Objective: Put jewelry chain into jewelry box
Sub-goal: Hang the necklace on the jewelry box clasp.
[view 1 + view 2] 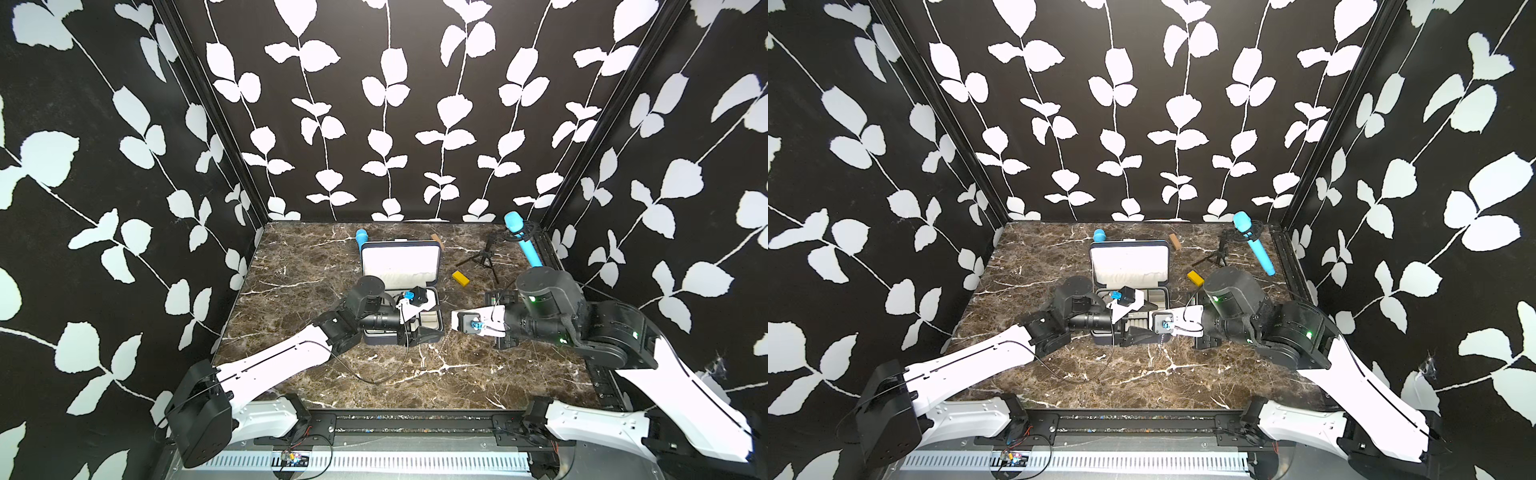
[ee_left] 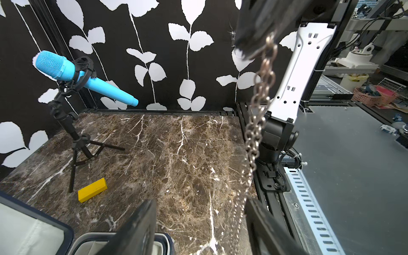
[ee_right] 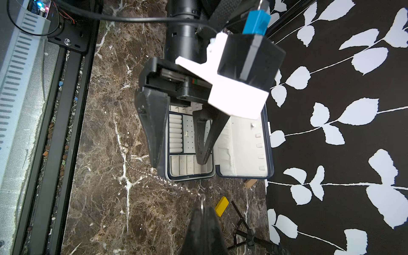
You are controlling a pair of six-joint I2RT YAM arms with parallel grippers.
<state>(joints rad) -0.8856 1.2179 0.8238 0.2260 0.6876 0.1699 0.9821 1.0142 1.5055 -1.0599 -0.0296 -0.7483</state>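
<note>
3 leafy walls [image 1: 395, 104], jewelry box [image 1: 401, 259] on marble tbl [image 1: 415, 374].

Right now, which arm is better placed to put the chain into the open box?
Probably right. The right gripper is shut on the jewelry chain, which dangles beside the open jewelry box; the left gripper is open, gripping nothing.

Jewelry chain [image 2: 263, 75]: silvery metal links, bright and glossy. Jewelry box [image 3: 240, 141]: smooth dark navy shell; white lining matt, cloth-like, slightly wrinkled in the lid. Bench [image 2: 176, 154]: brown marble-look slab, white veins, smooth with a dull sheen. Yellow block [image 2: 92, 190]: matt, plastic-looking. Microphone [image 2: 55, 66]: blue mesh head, smooth blue barrel. Left hand [image 3: 180, 164]: matt black plastic.
</note>
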